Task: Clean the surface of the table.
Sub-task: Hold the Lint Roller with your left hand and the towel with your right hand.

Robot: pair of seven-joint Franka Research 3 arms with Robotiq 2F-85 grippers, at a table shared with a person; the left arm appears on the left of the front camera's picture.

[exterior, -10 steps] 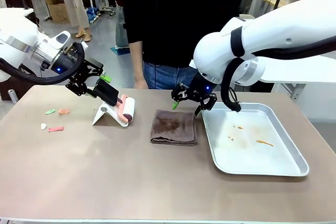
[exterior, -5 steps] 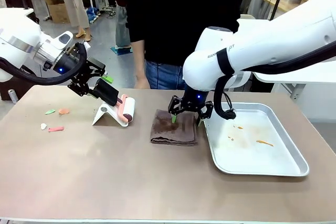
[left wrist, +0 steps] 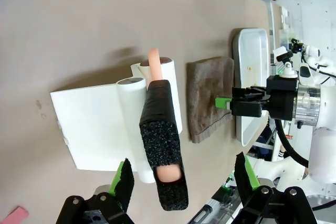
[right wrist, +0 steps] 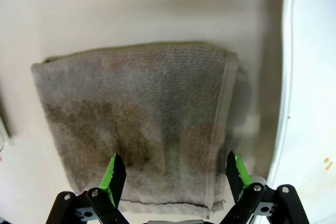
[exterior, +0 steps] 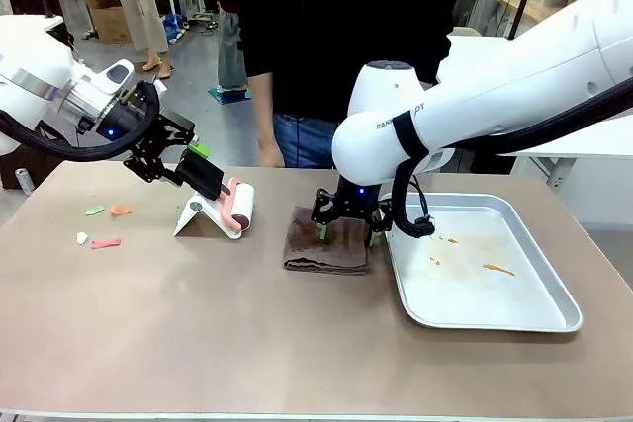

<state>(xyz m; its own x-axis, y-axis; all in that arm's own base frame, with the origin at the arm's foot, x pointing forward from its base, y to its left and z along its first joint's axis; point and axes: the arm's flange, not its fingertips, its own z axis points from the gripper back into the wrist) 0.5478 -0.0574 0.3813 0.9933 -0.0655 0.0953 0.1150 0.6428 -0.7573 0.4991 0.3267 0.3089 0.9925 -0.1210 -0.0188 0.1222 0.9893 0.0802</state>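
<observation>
On the table, which spans the foreground between the rig and the person at its far edge, nothing is wiped yet. Coloured scraps lie on its left part. A brown cloth lies folded near the middle. A silver tray with orange smears sits just right of it.

Step in hand, as I judge it: fetching the tools, not cleaning.

- Right gripper: jaws fully wide and holding nothing, pointing down just over the cloth's right half. From its wrist the green pads straddle the near hem.
- Left gripper: also fully wide and holding nothing. The lint roller's black foam handle lies between the pads, nearer one, touched by neither. The roller leans on its white stand.

Next move, my guess: lower the right the last bit, press into the cloth and close on a fold, clear of the tray rim. The left need only close on the handle.

Against a second ago: the right arm has dropped almost straight down over the cloth. The left arm, cloth, roller and scraps are where they were.
</observation>
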